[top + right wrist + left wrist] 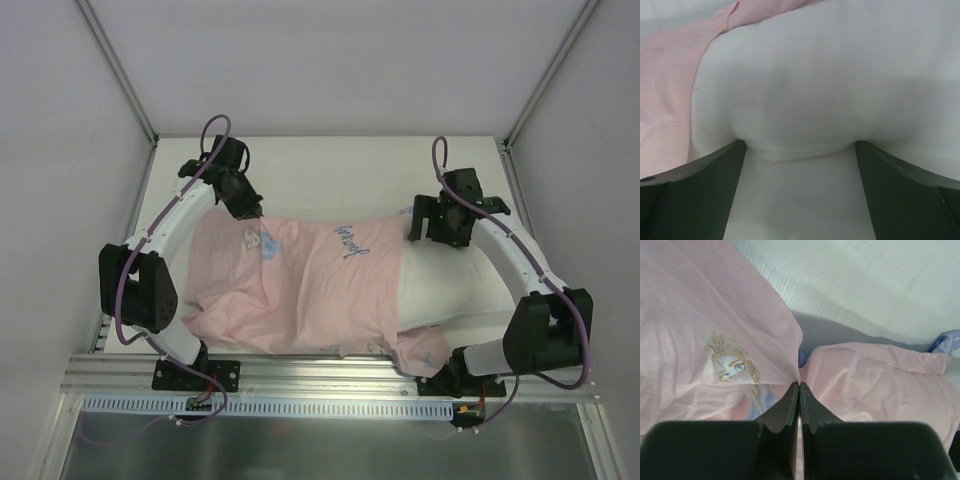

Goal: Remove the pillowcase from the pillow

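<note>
The pillowcase (pixel 300 290) lies pale pink side up across the table and covers the left part of the pillow (pixel 450 285), whose plain white right end sticks out. My left gripper (pixel 250 208) is at the cover's far edge, shut on a pinch of the pillowcase (pixel 730 365); the fabric gathers into its fingertips (pixel 799 385). My right gripper (pixel 428 230) sits at the pillow's far edge. In the right wrist view the right gripper (pixel 800 150) stands open and wide, and the white pillow (pixel 800 90) bulges just in front of the gap. The pink pillowcase (pixel 670 75) shows to its left.
The white table (pixel 330 170) is bare behind the pillow. Grey walls close it in on the left, right and back. A metal rail (pixel 330 378) with both arm bases runs along the near edge, and the cover's near hem reaches it.
</note>
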`<state>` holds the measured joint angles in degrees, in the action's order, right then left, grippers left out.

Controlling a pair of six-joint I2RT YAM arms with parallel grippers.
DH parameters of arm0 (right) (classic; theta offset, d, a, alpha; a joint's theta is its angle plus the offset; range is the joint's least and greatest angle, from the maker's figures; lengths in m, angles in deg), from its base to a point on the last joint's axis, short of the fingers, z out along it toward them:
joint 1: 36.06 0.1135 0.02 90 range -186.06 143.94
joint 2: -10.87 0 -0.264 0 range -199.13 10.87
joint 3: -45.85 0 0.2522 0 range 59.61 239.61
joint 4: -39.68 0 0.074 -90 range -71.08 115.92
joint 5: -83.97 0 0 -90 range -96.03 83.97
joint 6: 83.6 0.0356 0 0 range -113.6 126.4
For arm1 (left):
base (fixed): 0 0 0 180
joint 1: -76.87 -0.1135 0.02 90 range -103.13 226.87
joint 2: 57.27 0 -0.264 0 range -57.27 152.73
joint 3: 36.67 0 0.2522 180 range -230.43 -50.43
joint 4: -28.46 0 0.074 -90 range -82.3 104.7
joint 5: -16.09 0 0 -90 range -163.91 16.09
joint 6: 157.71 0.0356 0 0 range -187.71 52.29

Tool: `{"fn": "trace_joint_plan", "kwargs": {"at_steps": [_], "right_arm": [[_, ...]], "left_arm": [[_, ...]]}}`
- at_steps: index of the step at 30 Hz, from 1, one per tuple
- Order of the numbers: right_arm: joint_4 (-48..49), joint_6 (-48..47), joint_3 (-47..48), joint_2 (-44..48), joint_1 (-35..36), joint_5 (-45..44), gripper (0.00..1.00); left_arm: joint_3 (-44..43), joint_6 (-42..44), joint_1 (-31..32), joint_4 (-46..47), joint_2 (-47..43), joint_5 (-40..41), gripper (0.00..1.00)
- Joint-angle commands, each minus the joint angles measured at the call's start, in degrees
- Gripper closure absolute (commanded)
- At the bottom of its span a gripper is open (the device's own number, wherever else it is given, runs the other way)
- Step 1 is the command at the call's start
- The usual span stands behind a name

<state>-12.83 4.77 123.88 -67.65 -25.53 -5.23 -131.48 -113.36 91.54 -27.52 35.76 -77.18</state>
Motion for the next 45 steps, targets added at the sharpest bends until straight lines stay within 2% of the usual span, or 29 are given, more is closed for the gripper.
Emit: {"fn": "trace_joint_plan", "kwargs": {"at_steps": [1, 2, 3, 4, 7, 11, 17, 20, 32, 38, 45], "right_arm": [[3.85, 4.79, -3.45, -6.10, 1.25, 6.75, 0.23], [3.94, 5.31, -3.45, -6.38, 1.17, 6.15, 0.49], [3.76, 6.10, -3.28, -6.03, 0.99, 5.19, 0.83], [3.76, 6.98, -3.19, -5.25, 0.73, 2.74, 0.99], [3.59, 9.88, -1.70, 0.55, -1.90, -3.23, 0.99], [-0.53, 12.96, 3.83, 7.23, -9.35, -6.15, 0.99], [-3.26, 16.30, 6.22, 17.60, -22.45, -4.40, 0.99], [-4.41, 16.39, 6.22, 20.33, -26.07, -3.35, 0.99], [-4.41, 17.36, 3.85, 20.34, -27.14, -2.38, 0.99], [-3.80, 17.71, 3.32, 19.99, -27.40, -2.73, 0.99], [-3.18, 18.24, 3.23, 19.63, -27.40, -2.99, 0.99]], "left_arm": [[-0.24, 1.44, 0.26, 0.82, -0.13, -2.00, 1.00], [-0.33, 1.79, 0.35, 0.82, -0.31, -2.01, 1.00], [-0.33, 2.14, 0.35, 0.82, -0.48, -1.92, 1.00], [-0.33, 2.40, 0.27, 0.82, -0.66, -1.22, 1.00], [-0.86, 3.11, -0.17, 0.82, -1.63, -0.69, 1.00], [-1.74, 3.72, -3.24, 0.82, -3.29, -1.92, 1.00], [-0.59, 3.37, -13.70, 0.82, -7.07, -3.84, 1.00], [-1.12, 3.72, -19.59, 0.82, -8.65, -5.96, 1.00], [-8.32, 5.48, -39.35, -1.98, -11.82, -11.59, 1.00], [-12.02, 7.41, -41.22, -5.51, -10.59, -6.06, 1.00], [-14.74, 9.34, -41.22, -6.03, -7.62, -3.59, 1.00]]}}
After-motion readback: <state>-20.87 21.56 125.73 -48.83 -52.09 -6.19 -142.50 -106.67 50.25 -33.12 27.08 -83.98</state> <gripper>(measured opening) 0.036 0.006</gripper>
